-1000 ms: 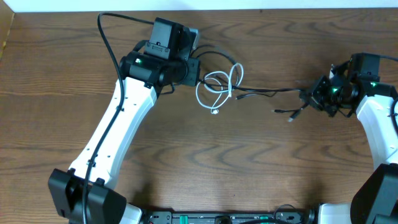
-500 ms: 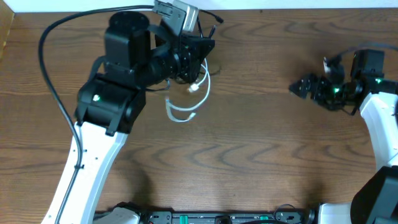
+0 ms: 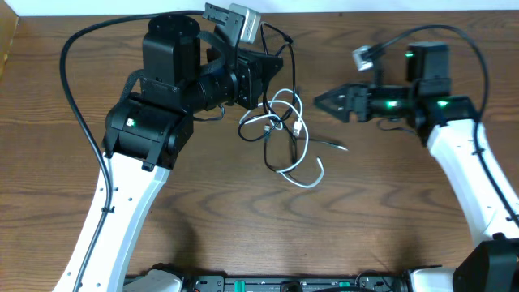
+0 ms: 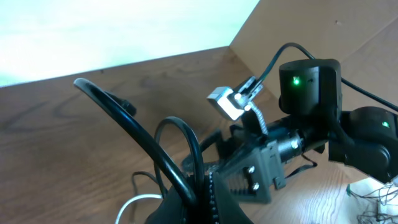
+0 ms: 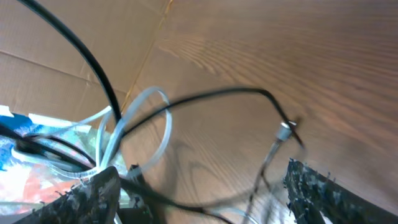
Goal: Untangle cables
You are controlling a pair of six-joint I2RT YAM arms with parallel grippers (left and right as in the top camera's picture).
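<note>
Left claw [image 3: 268,79] is raised off the table [image 3: 243,227] near the back, its jaws together and clamped on the cables [image 3: 280,108]. From above, the pinch itself is lost under the dark bulk of the wrist. In its own camera the fingers are cut off at the bottom edge, and a thick black held cable loops up in front of the lens.

From that grip the cables spill forward in one knot: white loops on top, a black loop below them reaching toward the front, and a white tail [image 3: 312,176] curling out at the lowest point. How much of the knot rests on the wood and how much hangs in the air cannot be told. A thin black strand runs off to the right and ends in a small plug [image 3: 339,147] apart from the rest.

Right claw [image 3: 326,101] points left at the knot from just beside it, touching no strand as far as the overhead view shows. Its jaws stand wide apart: in its own camera the two fingers [image 5: 93,196] sit at the bottom corners, blurred and partly cropped, with only wood and cables farther off between them. That view is smeared; a pale loop, black strands and a metal tip [image 5: 285,129] can be made out, but not which strand crosses over which
</note>
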